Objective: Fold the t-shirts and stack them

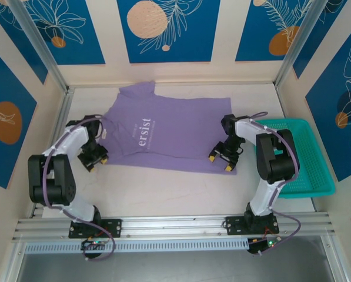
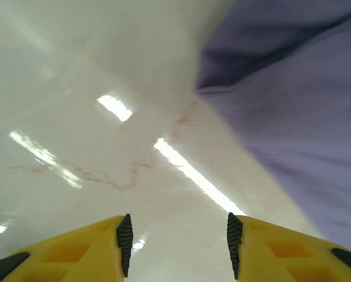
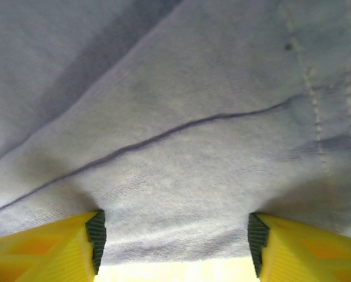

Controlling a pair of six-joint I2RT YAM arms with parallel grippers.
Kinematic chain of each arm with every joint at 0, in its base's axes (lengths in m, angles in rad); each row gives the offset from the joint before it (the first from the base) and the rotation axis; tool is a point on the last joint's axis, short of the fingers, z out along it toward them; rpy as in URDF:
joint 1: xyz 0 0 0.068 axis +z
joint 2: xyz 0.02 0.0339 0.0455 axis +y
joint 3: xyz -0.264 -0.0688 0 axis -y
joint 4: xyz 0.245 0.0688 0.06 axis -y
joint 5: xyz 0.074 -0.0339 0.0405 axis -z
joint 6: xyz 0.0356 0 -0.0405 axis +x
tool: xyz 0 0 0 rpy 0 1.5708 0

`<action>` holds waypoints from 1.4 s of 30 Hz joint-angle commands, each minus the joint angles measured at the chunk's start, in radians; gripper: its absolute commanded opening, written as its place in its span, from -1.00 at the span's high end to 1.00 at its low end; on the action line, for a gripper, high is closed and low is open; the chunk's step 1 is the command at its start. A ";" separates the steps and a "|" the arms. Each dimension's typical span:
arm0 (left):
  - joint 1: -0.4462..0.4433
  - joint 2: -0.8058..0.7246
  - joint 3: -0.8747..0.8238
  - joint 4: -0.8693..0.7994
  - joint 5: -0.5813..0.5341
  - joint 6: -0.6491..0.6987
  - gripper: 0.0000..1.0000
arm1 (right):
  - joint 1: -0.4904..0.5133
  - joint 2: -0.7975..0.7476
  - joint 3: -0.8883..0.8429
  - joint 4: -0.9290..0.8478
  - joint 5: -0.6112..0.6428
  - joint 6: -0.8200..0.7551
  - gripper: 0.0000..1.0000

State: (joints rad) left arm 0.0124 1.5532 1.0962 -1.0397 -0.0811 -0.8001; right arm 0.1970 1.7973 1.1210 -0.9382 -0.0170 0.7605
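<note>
A lavender-purple t-shirt (image 1: 163, 132) with white lettering lies spread across the middle of the white table, chest side up. My left gripper (image 1: 99, 160) hovers open over bare table just off the shirt's left edge; in the left wrist view the purple cloth (image 2: 298, 117) lies ahead to the right of the gap between the fingers (image 2: 178, 244). My right gripper (image 1: 220, 163) stands open low over the shirt's near right corner. In the right wrist view the shirt's edge (image 3: 175, 229) spans the gap between its wide-apart yellow fingers (image 3: 174, 249), and a crease runs across the fabric.
A teal mesh basket (image 1: 316, 176) stands on the right side of the table, beside the right arm. Patterned walls and metal posts enclose the table on three sides. Bare table lies in front of the shirt, toward the arm bases.
</note>
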 commanded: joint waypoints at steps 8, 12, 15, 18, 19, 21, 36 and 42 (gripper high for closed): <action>-0.039 0.122 0.134 0.198 0.228 -0.053 0.39 | 0.071 -0.103 0.083 0.128 -0.024 -0.055 -0.44; -0.057 0.232 0.117 0.258 0.223 -0.054 0.51 | 0.113 -0.111 0.080 0.181 -0.088 -0.073 -0.40; -0.060 0.285 0.083 0.273 0.190 -0.054 0.55 | 0.151 -0.130 0.077 0.241 -0.127 -0.086 -0.39; -0.058 0.284 0.027 0.260 0.121 -0.060 0.55 | 0.202 -0.131 0.106 0.276 -0.137 -0.099 -0.38; -0.058 0.275 0.007 0.257 0.111 -0.064 0.55 | 0.218 -0.127 0.117 0.288 -0.145 -0.105 -0.38; -0.058 0.248 -0.046 0.249 0.097 -0.073 0.53 | 0.255 -0.106 0.158 0.294 -0.149 -0.120 -0.36; -0.012 -0.028 -0.229 0.112 0.142 -0.107 0.30 | 0.563 0.236 0.624 0.234 -0.218 -0.289 -0.16; -0.005 -0.111 -0.210 0.136 0.316 -0.110 0.10 | 0.567 0.261 0.658 0.172 -0.177 -0.264 -0.15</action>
State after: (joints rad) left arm 0.0006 1.4994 0.8707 -0.8822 0.1219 -0.8917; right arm 0.7776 2.0617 1.7435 -0.6910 -0.2062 0.5106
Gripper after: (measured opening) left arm 0.441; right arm 0.576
